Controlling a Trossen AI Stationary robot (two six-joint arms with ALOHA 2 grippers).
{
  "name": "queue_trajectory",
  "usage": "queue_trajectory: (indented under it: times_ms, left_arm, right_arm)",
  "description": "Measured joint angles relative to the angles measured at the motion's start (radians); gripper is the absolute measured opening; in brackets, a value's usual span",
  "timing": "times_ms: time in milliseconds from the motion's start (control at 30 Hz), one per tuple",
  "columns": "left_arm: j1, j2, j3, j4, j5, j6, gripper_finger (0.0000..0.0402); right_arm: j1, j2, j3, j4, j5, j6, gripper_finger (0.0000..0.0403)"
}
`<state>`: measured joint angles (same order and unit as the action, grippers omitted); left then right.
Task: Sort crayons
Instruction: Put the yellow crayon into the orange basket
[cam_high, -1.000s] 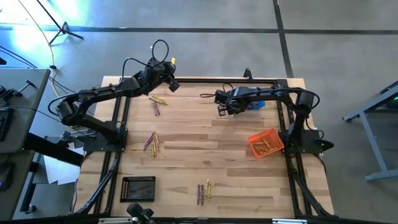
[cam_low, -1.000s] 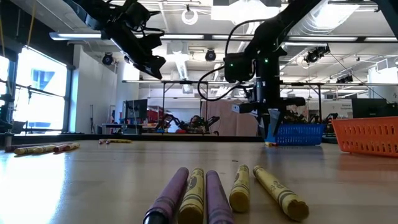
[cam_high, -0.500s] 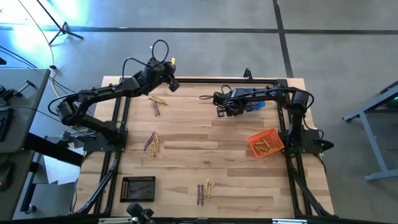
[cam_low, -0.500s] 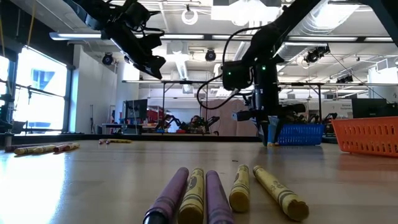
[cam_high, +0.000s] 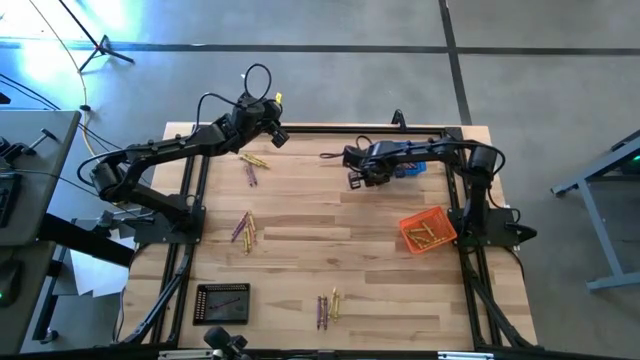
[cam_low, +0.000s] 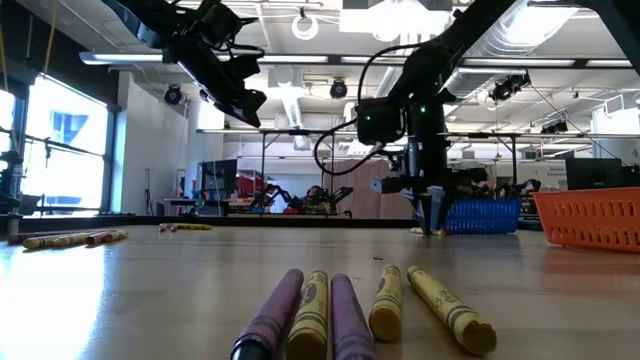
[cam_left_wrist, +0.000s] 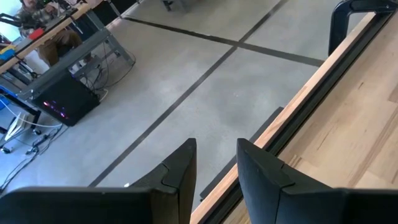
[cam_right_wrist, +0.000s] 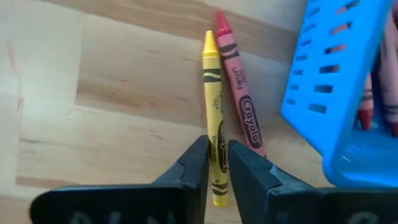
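Sorting partly done: orange basket (cam_high: 424, 231) holds yellows; three crayon clusters (cam_high: 244, 229) remain on the bench (cam_high: 300, 270). My right gripper (cam_right_wrist: 216, 163) fingers pinch a yellow crayon (cam_right_wrist: 212, 112) beside the blue basket (cam_right_wrist: 348, 93). Left gripper (cam_left_wrist: 214, 163) idles, fingers narrowly apart, empty.

We can see the yellow crayon's (cam_right_wrist: 214, 155) lower end between the right hand's (cam_right_wrist: 217, 163) fingers. The blue basket (cam_right_wrist: 348, 93) is cut off at the wrist picture's edge. From above, crayons in the orange basket (cam_high: 428, 231) are too small to count.
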<state>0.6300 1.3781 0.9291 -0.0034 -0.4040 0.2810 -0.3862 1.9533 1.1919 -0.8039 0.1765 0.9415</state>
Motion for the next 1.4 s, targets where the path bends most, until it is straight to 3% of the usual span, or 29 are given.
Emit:
queue_trajectory:
  times_ms: [233, 533, 633, 900, 1067, 1400]
  left_arm:
    - [-0.001, 0.0, 0.0, 0.0, 0.0, -0.018, 0.0101]
    - [-0.002, 0.0, 0.0, -0.032, 0.001, -0.049, 0.0101]
    - [-0.002, 0.0, 0.0, -0.039, 0.001, -0.066, 0.0101]
    - [-0.002, -0.001, 0.0, -0.089, 0.002, -0.097, 0.0101]
    - [-0.002, -0.001, 0.0, -0.109, 0.002, -0.125, 0.0101]
    - [-0.012, -0.001, 0.0, -0.105, 0.007, -0.149, 0.0101]
  right_arm:
    - [0.011, 0.0, -0.001, 0.003, 0.014, -0.112, 0.0019]
    - [0.019, -0.009, 0.034, -0.044, 0.016, -0.313, 0.0015]
    - [0.025, -0.023, 0.067, -0.067, -0.05, -0.391, 0.0014]
    - [0.056, -0.175, 0.125, -0.083, -0.091, -0.561, 0.0014]
    - [0.116, -0.333, 0.084, -0.202, -0.088, -0.668, 0.0014]
    - [0.352, -0.702, -0.208, -0.16, -0.059, -0.326, 0.0014]
